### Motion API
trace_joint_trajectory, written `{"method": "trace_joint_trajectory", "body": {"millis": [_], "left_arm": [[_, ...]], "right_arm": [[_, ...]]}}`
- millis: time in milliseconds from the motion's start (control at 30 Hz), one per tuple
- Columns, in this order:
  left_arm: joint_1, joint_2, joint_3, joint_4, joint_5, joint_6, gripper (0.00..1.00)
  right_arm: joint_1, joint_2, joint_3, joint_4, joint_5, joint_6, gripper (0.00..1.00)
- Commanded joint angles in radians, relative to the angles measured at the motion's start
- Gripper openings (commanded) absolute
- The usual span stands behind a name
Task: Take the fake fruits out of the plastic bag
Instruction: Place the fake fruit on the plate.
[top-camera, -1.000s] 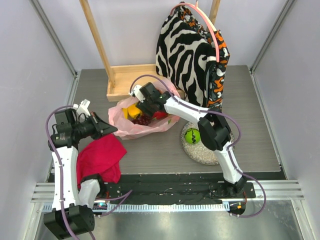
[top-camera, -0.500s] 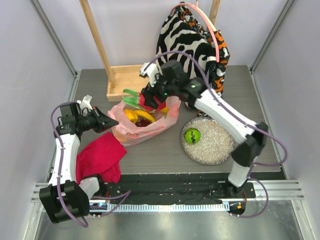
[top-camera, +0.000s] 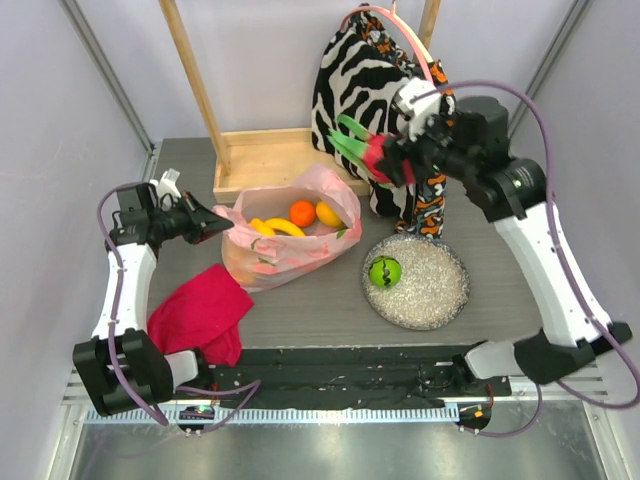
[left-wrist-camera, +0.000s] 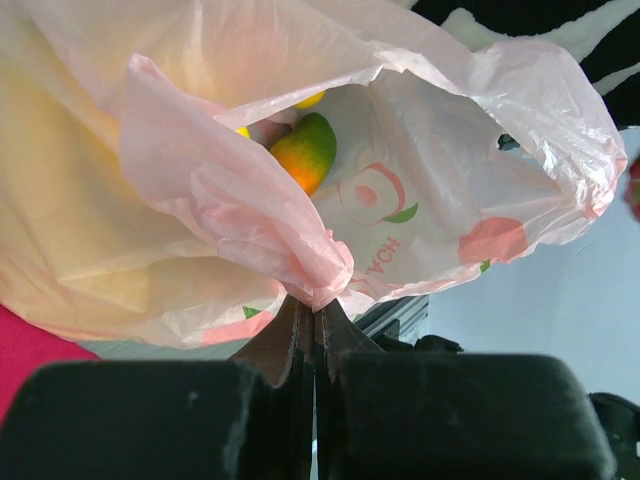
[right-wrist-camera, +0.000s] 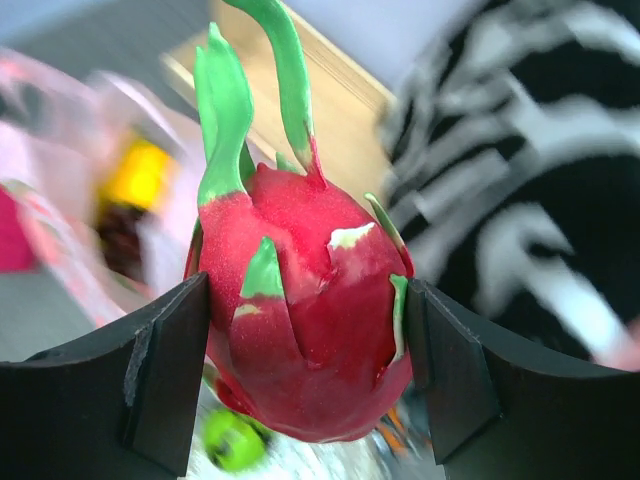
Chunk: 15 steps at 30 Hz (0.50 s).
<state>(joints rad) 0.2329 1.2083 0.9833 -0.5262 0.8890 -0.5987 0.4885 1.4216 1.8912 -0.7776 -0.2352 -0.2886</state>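
The pink plastic bag (top-camera: 285, 245) lies open on the table, with a yellow banana bunch (top-camera: 272, 228), an orange (top-camera: 302, 212) and a lemon (top-camera: 328, 214) inside. My left gripper (top-camera: 215, 226) is shut on the bag's left edge (left-wrist-camera: 318, 285) and holds it up. My right gripper (top-camera: 385, 160) is shut on a red fruit with green leaves (right-wrist-camera: 300, 310) and holds it high in the air, right of the bag and above the plate's far side. A green apple (top-camera: 384, 271) lies on the silvery plate (top-camera: 440, 295).
A zebra-patterned fabric bag (top-camera: 375, 100) hangs at the back right. A wooden tray with an upright post (top-camera: 262, 160) stands behind the plastic bag. A magenta-red cloth (top-camera: 200, 315) lies at the front left.
My right gripper has lifted the red fruit out of the bag and carried it up and to the right. The left gripper has kept hold of the bag's edge.
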Motion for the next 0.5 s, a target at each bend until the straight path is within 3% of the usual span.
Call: {"method": "trace_joint_trajectory", "body": {"millis": [0,133,200,300,467], "left_arm": [[-0.006,0.002,0.054,0.04,-0.005,-0.009,0.0],[-0.004,-0.004,0.058,0.04,-0.005,-0.015,0.0],[-0.004,-0.012,0.055,0.04,-0.002,-0.016,0.0],[-0.004,-0.021,0.049,0.04,-0.002,-0.016,0.0],[-0.006,-0.036,0.032,0.037,-0.019,-0.019,0.0]], "right_arm": [[-0.088,-0.193,-0.243,-0.091,0.132,-0.178,0.31],[-0.25,-0.237,-0.516,-0.092,0.127,-0.139,0.28],[-0.315,-0.239,-0.579,-0.086,0.1,-0.222,0.28],[-0.332,-0.227,-0.685,-0.057,0.08,-0.285,0.29],[-0.334,-0.122,-0.721,-0.008,0.041,-0.265,0.3]]}}
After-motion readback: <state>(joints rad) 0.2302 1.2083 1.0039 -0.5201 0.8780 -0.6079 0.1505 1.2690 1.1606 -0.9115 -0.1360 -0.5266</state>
